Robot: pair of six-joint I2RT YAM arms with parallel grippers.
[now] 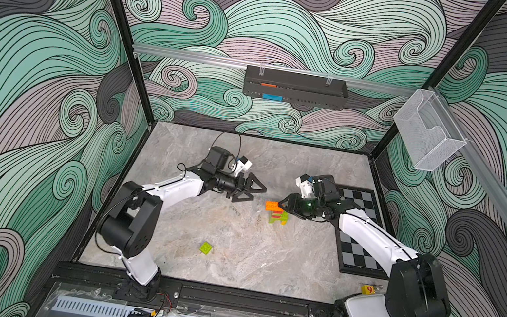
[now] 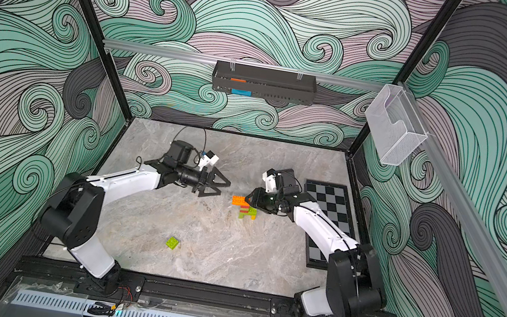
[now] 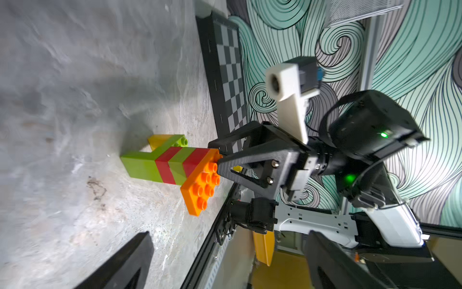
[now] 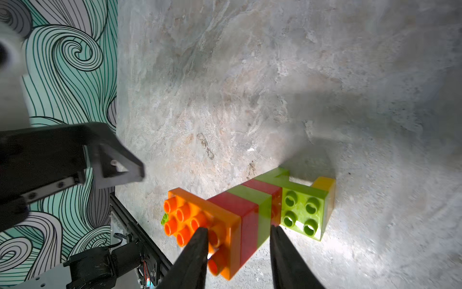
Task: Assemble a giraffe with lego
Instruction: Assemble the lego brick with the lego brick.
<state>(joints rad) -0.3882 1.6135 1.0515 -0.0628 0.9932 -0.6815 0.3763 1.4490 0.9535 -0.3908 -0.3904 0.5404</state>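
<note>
Biggest thing first: the marble table (image 1: pixel 233 232), with the chessboard (image 1: pixel 363 197) lying flat along its right side, so I'll place everything off that board. Your right arm reaches across the board, which puts the right gripper (image 1: pixel 280 204) just off the board's left edge, right at the giraffe's (image 1: pixel 277 215) orange head (image 4: pixel 195 207).

In the right wrist view one finger (image 4: pixel 195 255) lies over the head's studs and its mate runs alongside the banded neck. So the jaws are parted some, but I honestly can't tell if they're pinching or only touching. My guess is it's there to press the head down or steady the stack.

The left gripper (image 1: pixel 260 192) hangs farther from the board, beyond the giraffe. Its jaws are spread wide and hold nothing, probably standing clear to give room.

The giraffe itself stands upright on the table just beside the board, lime and yellow legs down. One loose lime green brick (image 1: pixel 206 248) lies well away from the board, toward your left and nearer the arm bases. I'd say you're nearly done, not finished.
</note>
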